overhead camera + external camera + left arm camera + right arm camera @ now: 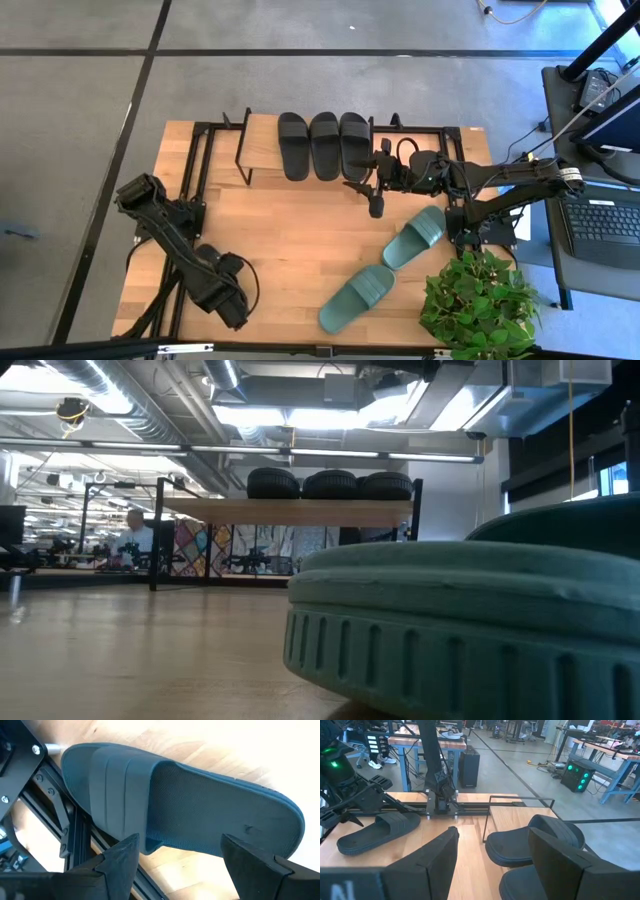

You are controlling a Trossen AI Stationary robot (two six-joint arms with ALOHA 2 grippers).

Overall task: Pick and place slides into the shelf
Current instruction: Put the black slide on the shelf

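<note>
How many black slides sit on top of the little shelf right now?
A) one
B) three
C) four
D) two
B: the high view shows three black slides lying side by side on the shelf, and the low view shows the same three in a row.

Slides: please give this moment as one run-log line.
shelf: three black slides on top | green slides: two on table | left gripper: fingers open over fourth black slide | right gripper: open, empty, beside shelf

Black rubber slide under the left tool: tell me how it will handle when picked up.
The matte black rubber slide probably flexes some, being thin-soled with a wide ribbed strap. Its textured footbed likely resists slipping. Lying flat on the wooden table, it shouldn't roll.
</note>
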